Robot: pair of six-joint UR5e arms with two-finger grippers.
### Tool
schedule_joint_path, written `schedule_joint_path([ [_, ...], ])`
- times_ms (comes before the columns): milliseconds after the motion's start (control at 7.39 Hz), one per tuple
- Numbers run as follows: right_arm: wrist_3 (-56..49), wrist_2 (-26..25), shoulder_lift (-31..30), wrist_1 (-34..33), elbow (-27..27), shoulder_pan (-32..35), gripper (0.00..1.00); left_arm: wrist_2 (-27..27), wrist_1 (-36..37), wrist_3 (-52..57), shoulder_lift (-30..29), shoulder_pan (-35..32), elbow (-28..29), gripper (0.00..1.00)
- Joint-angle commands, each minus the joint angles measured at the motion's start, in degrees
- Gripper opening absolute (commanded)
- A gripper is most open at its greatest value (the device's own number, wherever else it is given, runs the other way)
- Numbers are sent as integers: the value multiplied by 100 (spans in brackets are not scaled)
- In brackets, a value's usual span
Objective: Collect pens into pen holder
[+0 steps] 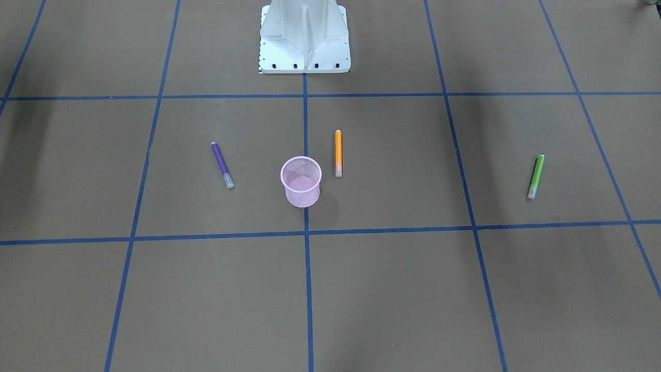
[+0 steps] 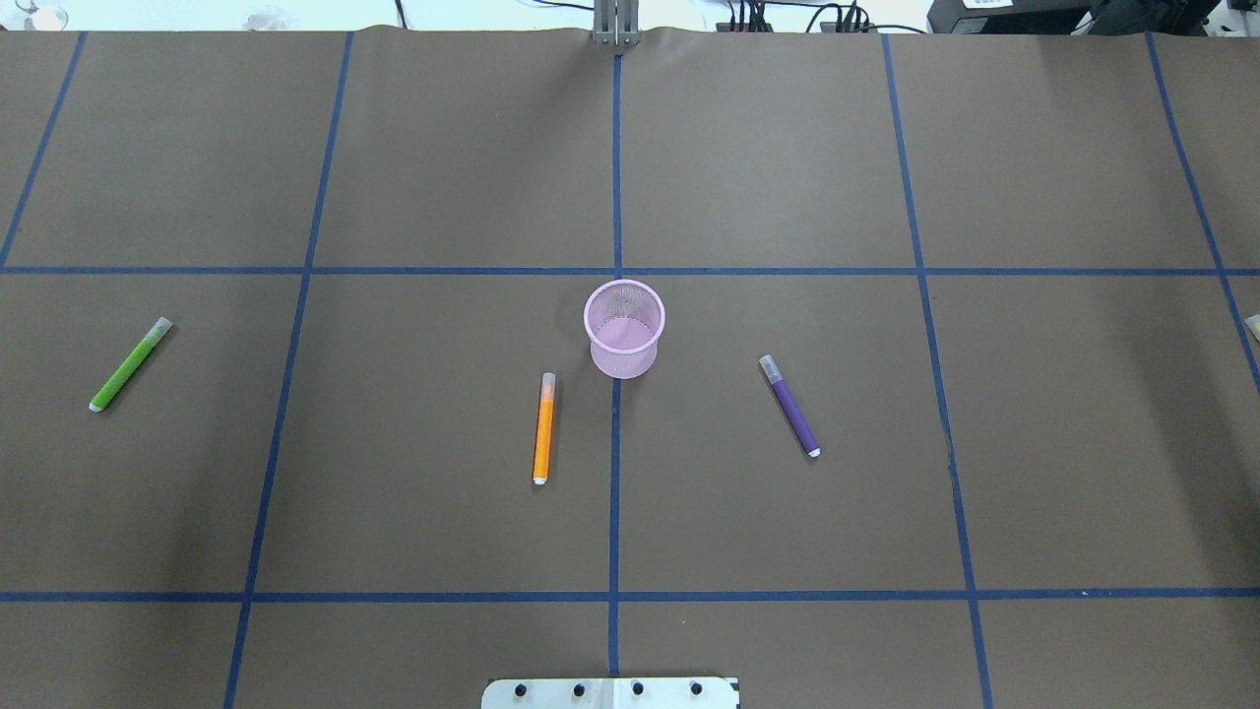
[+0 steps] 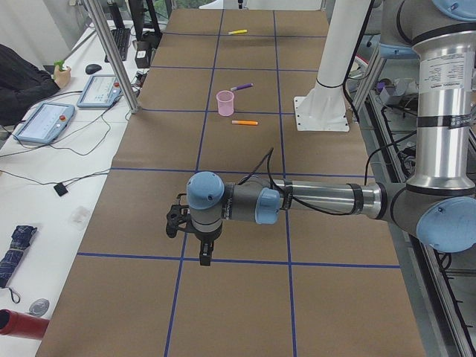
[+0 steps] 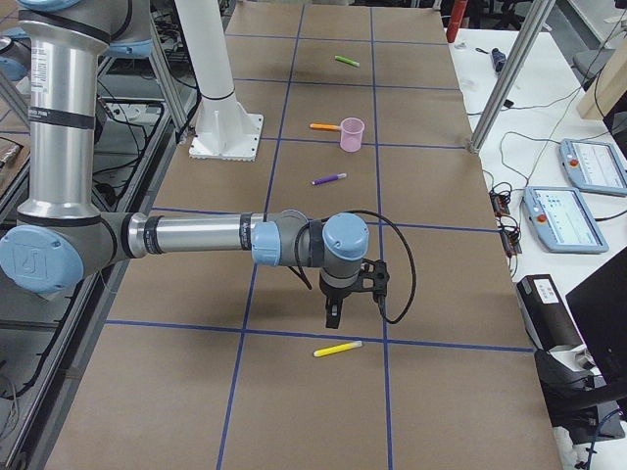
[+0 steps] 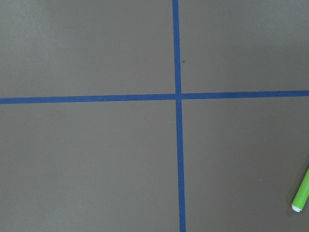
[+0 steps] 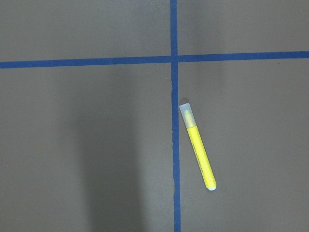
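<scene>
Tabletop, green pen half off-frame rt.

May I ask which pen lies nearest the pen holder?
The orange pen, just beside the pen holder; the purple pen lies farther off, the green pen and yellow pen much farther.

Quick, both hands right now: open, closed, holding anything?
Left hand: open or closed cannot be told, it shows only in a side view; holding nothing.
Right hand: open or closed cannot be told, same reason; holding nothing.

Bright, even lighting; soft diffuse shadows; every view sharp, no glare.
</scene>
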Motion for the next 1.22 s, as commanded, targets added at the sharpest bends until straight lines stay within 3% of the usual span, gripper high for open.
schedule_joint_path([
  [0,6,0,9,0,8,0,100,25,-6,24,17,0,14,100],
  [676,-2,0,9,0,26,0,100,-1,-32,-3,-79,0,-12,100],
  [1082,-29,9,9,0,61,0,99,-528,-384,-221,-445,445,-99,100],
])
